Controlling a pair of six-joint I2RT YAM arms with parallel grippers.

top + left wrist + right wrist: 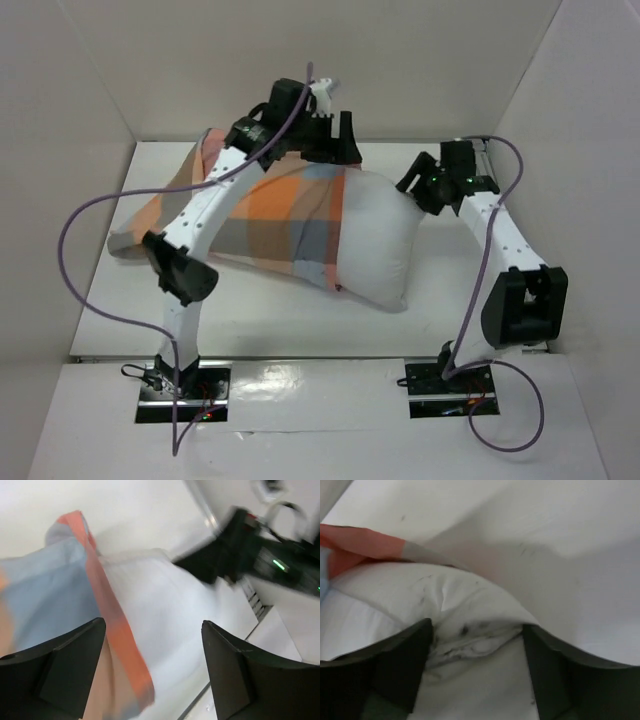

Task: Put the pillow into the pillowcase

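The white pillow (375, 240) lies mid-table with its left part inside the checked pillowcase (265, 215); its right part sticks out bare. My left gripper (335, 148) hovers open over the pillowcase's mouth. In the left wrist view its jaws (152, 645) stand wide apart above the orange hem (117, 630) and the bare pillow (180, 615), holding nothing. My right gripper (412, 186) is at the pillow's far right corner. In the right wrist view it (476, 645) is open, with the bunched pillow corner (470, 625) between the fingers. A strip of pillowcase hem (365, 542) shows beyond it.
White walls enclose the table at the back and on both sides, close behind both grippers. The left arm (200, 225) crosses over the pillowcase. The right arm (250, 545) shows in the left wrist view, near the pillow's far end. The table's front edge (300, 355) lies near the arm bases.
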